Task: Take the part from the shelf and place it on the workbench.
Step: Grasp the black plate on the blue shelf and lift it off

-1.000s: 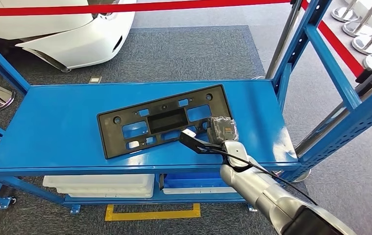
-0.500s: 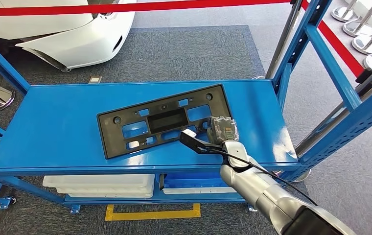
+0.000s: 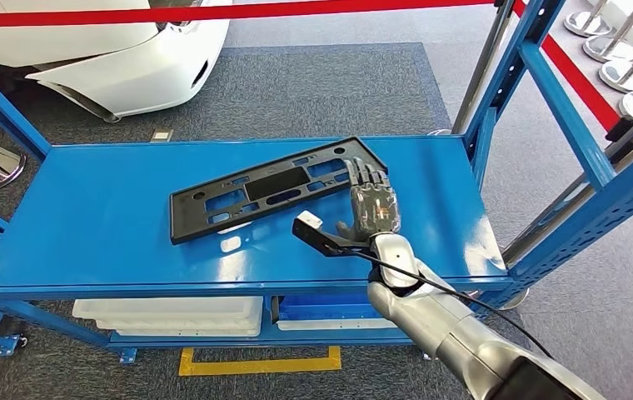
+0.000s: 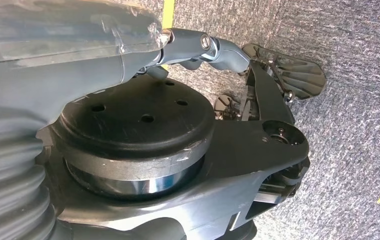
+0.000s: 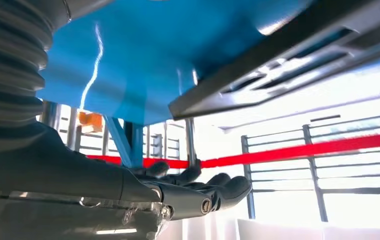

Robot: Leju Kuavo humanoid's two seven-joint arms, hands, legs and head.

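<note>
The pick-up step was under way: the right hand (image 3: 371, 208) had its fingers over the right end of the black part (image 3: 276, 190), a long flat plate full of cut-outs, and that end stood tilted up off the blue shelf (image 3: 88, 225) while the far left end rested on the surface. From the head view the fingers lay spread and extended against the part's edge, reaching over it from above; whether a thumb was pressing from beneath to make a true grip could not be made out. In the right wrist view the part (image 5: 288, 65) crossed the frame as a dark slanted bar, with the dark fingers (image 5: 213, 192) stretched out and not curled. The left hand (image 4: 278, 90) hung low over grey carpet, its fingers spread, so it was open and empty. By my reading the lift was barely started; the next move called for closing firmly on that raised end, so the plate would not slide off, before carrying it towards the workbench.
</note>
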